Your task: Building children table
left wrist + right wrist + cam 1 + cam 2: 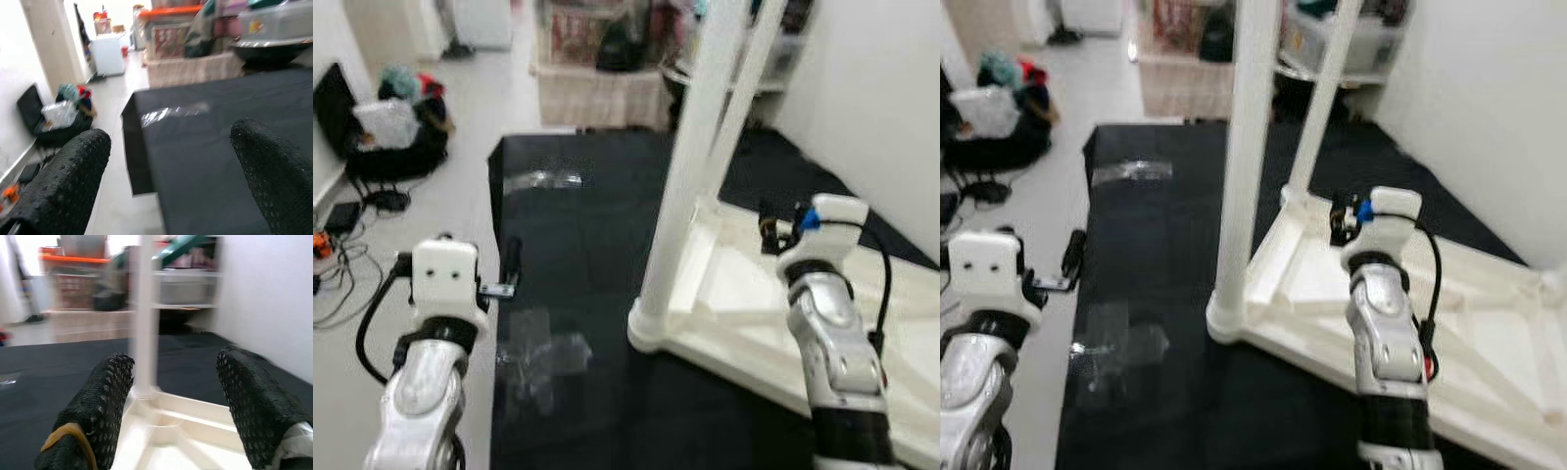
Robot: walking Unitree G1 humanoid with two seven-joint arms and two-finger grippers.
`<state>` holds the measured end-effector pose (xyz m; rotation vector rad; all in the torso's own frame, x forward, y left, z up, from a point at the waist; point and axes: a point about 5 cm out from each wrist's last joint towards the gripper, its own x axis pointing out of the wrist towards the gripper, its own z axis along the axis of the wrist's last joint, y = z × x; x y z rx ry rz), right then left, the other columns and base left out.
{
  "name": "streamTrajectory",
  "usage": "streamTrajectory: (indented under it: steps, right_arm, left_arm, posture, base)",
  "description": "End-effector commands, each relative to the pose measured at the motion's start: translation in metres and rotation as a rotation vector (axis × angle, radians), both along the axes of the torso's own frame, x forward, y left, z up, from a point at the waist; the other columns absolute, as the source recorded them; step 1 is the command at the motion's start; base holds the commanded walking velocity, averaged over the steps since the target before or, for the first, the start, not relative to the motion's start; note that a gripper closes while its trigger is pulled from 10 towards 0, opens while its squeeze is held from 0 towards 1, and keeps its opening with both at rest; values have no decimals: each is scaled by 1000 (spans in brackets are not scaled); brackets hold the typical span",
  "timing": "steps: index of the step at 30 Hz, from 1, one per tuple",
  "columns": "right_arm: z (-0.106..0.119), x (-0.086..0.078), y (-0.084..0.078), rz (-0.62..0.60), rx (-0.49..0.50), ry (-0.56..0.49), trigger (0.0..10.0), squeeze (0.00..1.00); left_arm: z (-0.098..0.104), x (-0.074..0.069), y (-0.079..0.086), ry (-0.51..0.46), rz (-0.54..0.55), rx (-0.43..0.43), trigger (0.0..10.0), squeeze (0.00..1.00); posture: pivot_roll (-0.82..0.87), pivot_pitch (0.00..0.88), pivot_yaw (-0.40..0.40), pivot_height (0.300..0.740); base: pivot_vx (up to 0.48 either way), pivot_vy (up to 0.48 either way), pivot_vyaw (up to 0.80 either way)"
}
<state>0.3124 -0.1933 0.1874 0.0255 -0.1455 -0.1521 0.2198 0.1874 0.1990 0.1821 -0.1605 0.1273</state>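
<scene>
A white children's table lies upside down on a black mat. Two white legs stand up from it: a near leg at its front-left corner and a far leg behind. My right gripper hangs open above the tabletop's underside, pointing toward the far leg, with nothing between its fingers. My left gripper is open over the mat's left edge, left of the near leg, and holds nothing.
Clear tape patches shine on the mat. A black bag with clothes and cables lies on the floor at the left. A low stand draped with a beige cloth and storage bins stand behind the mat. A white wall runs along the right.
</scene>
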Motion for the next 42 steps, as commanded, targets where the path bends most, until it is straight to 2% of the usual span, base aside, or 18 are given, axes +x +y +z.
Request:
streamTrajectory:
  steps: [1,7,10,13,14,15,17,20,21,23,25,28,29,31,34,38,39,42]
  right_arm:
    - [-2,-1,-7,-29,-4,13,10000,0]
    - [-8,5,-18,-57,-11,76,10000,0]
    - [-18,11,-43,-93,-57,155,10000,0]
    - [-22,13,-53,-104,-86,192,10000,0]
    - [-30,16,-74,-100,-128,271,10000,0]
    - [-30,16,-74,-100,-128,271,10000,0]
    - [-34,16,-93,-66,-140,331,10000,0]
    - [-34,15,-101,-43,-147,355,10000,0]
    - [-32,15,-112,-17,-170,377,10000,0]
    - [-32,15,-112,-17,-170,377,10000,0]
    - [-30,10,-130,92,-195,439,10000,0]
    - [-29,8,-135,132,-200,460,10000,0]
    - [-28,6,-139,169,-194,466,10000,1000]
    - [-27,3,-141,248,-176,477,10000,1000]
    - [-25,-8,-139,507,-134,513,10000,1000]
    - [-21,-17,-134,687,-127,508,10000,1000]
    - [-15,-19,-131,749,-112,476,10000,0]
    - [-4,-22,-126,874,-68,410,10000,0]
  left_arm:
    - [-1,-1,-1,8,-8,3,10000,0]
    - [-4,-2,-5,32,-41,-9,10000,0]
    - [-9,-2,-14,64,-109,-27,10000,0]
    - [-11,-2,-17,78,-133,-34,10000,0]
    - [-15,-3,-21,96,-166,-34,10000,0]
    - [-15,-3,-21,96,-166,-34,10000,0]
    - [-17,-3,-25,108,-197,-42,10000,0]
    - [-18,-4,-26,113,-202,-49,10000,0]
    - [-19,-4,-27,120,-208,-46,10000,0]
    - [-19,-4,-27,120,-208,-46,10000,0]
    - [-23,-5,-28,136,-222,-44,10000,0]
    - [-24,-5,-29,141,-226,-43,10000,0]
    - [-24,-6,-29,144,-229,-45,10000,0]
    - [-25,-6,-30,147,-232,-45,10000,0]
    - [-26,-6,-30,153,-238,-45,10000,0]
    - [-28,-8,-30,164,-246,-48,10000,0]
    - [-31,-9,-31,176,-256,-53,10000,0]
    - [-38,-13,-38,214,-324,-64,10000,0]
  posture:
    - [105,0,-119,740]
    - [104,0,-109,740]
    - [103,0,-107,740]
    - [95,0,-100,740]
    - [94,0,-100,740]
    - [94,0,-100,740]
    - [90,0,-95,740]
    - [89,0,-95,740]
    - [83,0,-93,740]
    - [83,0,-93,740]
    - [83,0,-93,740]
    - [83,0,-93,740]
    - [80,0,-91,740]
    - [80,0,-92,740]
    - [81,0,-91,740]
    - [81,0,-91,740]
    - [82,0,-90,740]
    - [81,0,-88,740]
  base:
    - [0,0,0]
    - [0,0,0]
    - [0,0,0]
    - [0,0,0]
    - [0,0,0]
    - [0,0,0]
    - [0,0,0]
    - [0,0,0]
    - [0,0,0]
    - [0,0,0]
    - [0,0,0]
    - [0,0,0]
    - [0,0,0]
    - [0,0,0]
    - [0,0,0]
    - [0,0,0]
    - [0,0,0]
    - [0,0,0]
